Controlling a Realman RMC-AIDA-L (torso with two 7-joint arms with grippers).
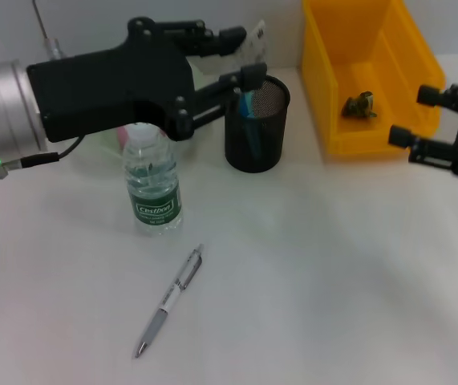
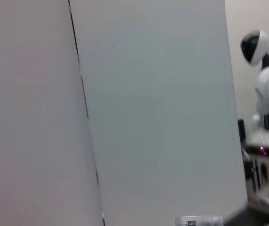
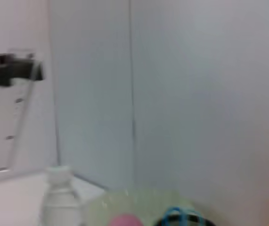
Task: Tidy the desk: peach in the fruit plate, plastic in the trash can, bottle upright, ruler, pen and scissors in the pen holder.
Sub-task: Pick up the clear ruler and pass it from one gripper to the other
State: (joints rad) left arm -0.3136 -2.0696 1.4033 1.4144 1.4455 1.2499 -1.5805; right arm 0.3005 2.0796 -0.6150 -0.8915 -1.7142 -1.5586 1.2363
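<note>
My left gripper (image 1: pixel 245 56) is shut on a clear ruler (image 1: pixel 256 38), held well above the black mesh pen holder (image 1: pixel 257 128). The ruler (image 3: pixel 16 117) hangs down from that gripper in the right wrist view, and its end (image 2: pixel 198 220) shows in the left wrist view. Blue handles (image 1: pixel 249 104), apparently the scissors, stand inside the holder. The bottle (image 1: pixel 153 180) stands upright. The pen (image 1: pixel 171 301) lies on the table near the front. Crumpled plastic (image 1: pixel 359 104) lies in the yellow trash can (image 1: pixel 325 96). The pink peach (image 1: pixel 123 134) and the greenish plate (image 1: pixel 104 143) are mostly hidden behind my left arm. My right gripper (image 1: pixel 413 116) stands open beside the trash can.
The trash can sits at the back right, close to my right gripper. The bottle stands between the pen and my left arm. A white wall rises behind the table.
</note>
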